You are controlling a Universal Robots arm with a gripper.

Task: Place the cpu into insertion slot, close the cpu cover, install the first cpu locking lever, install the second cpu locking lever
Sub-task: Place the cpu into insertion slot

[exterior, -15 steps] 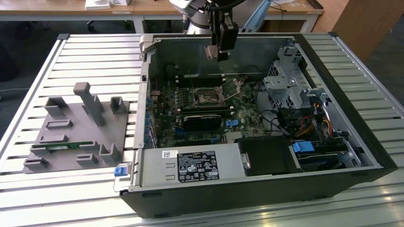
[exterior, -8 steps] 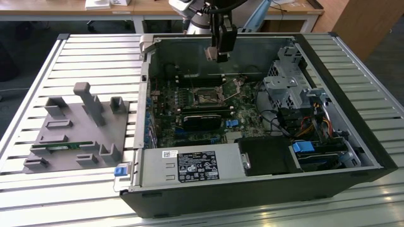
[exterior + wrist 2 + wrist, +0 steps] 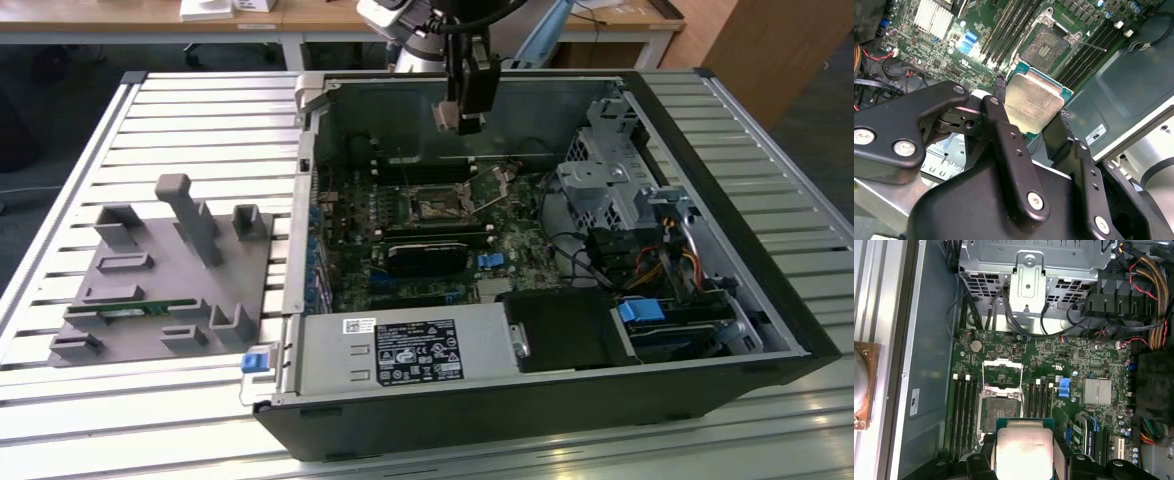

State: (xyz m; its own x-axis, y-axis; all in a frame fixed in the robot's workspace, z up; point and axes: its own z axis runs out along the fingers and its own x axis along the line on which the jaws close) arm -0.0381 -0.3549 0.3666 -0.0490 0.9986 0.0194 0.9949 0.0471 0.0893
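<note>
Clamping cpu (image 3: 1036, 100) by edges, pincer (image 3: 1031, 107) approx chip-wide, above open insertion slot (image 3: 1046, 47).

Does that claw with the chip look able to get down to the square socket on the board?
Probably yes. The claw holds the cpu over the open case; the insertion slot lies bare, its cpu cover swung up, nothing between.

Robot's matte black angular gripper (image 3: 1034, 107)
Its thick jointed bars (image 3: 1009, 155) carry round silver screw heads (image 3: 1035, 200) at the pivots.
</note>
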